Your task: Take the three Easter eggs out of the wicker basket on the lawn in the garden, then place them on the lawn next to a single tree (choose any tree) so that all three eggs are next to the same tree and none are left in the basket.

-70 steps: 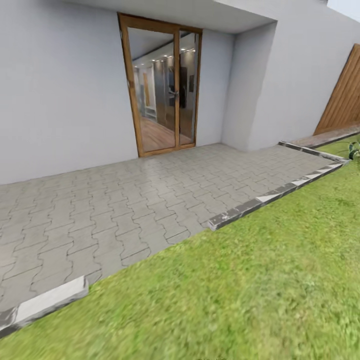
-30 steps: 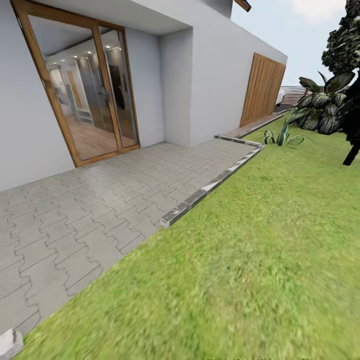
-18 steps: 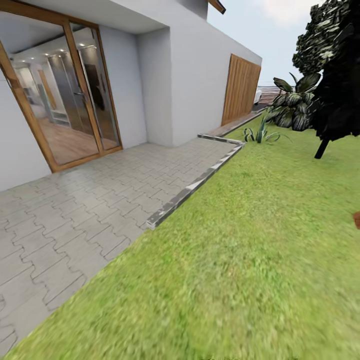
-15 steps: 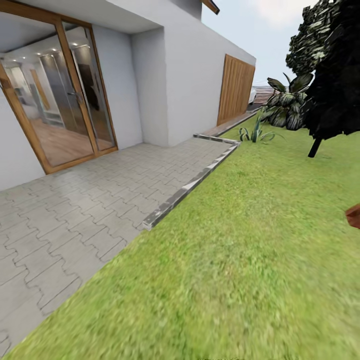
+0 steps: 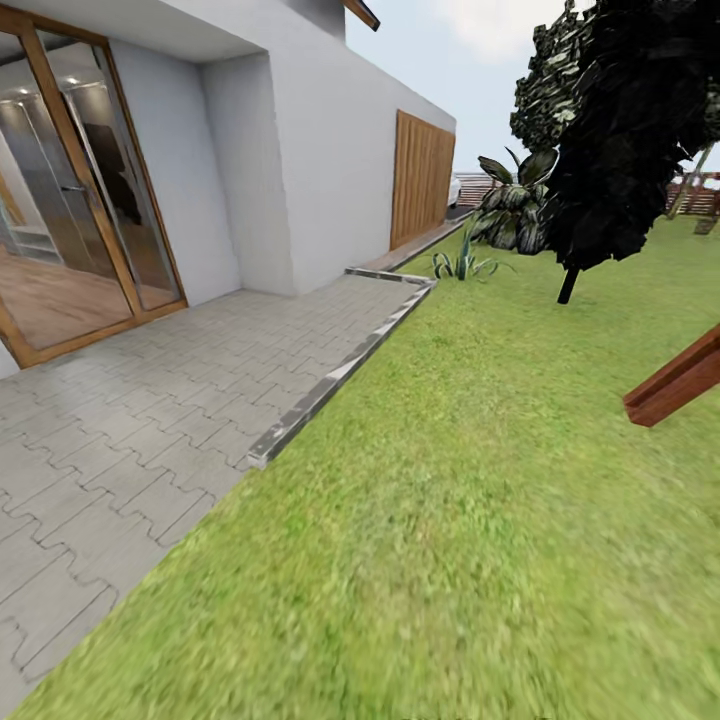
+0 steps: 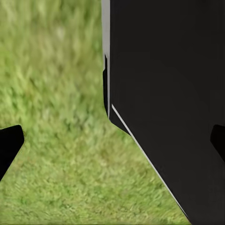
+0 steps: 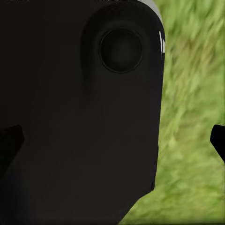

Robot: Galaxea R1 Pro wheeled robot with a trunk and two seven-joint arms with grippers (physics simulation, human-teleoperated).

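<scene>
The lawn (image 5: 480, 480) of mottled green grass spreads over the near ground and runs off to the right. The wicker basket and the Easter eggs are out of view; the pale-trunked tree is in view at the right edge. My left gripper (image 6: 112, 145) is open: its dark fingertips (image 6: 9, 145) sit far apart over grass (image 6: 56, 70), with a black part of my own body behind them. Beside another black body part, my right gripper (image 7: 112, 140) is open too, with grass (image 7: 192, 117) beyond it. Neither holds anything.
A grey paved patio (image 5: 150, 400) with a stone kerb (image 5: 330, 375) lies left, before the white house (image 5: 320, 150) and its glass door (image 5: 70, 230). A black-foliaged tree (image 5: 620, 130) with a thin stem stands far right. A reddish wooden beam (image 5: 675, 385) slants in at the right.
The camera has turned to the right, so the door and patio slid left. The black-foliaged tree, the leafy plants and the reddish beam came into the picture on the right.
</scene>
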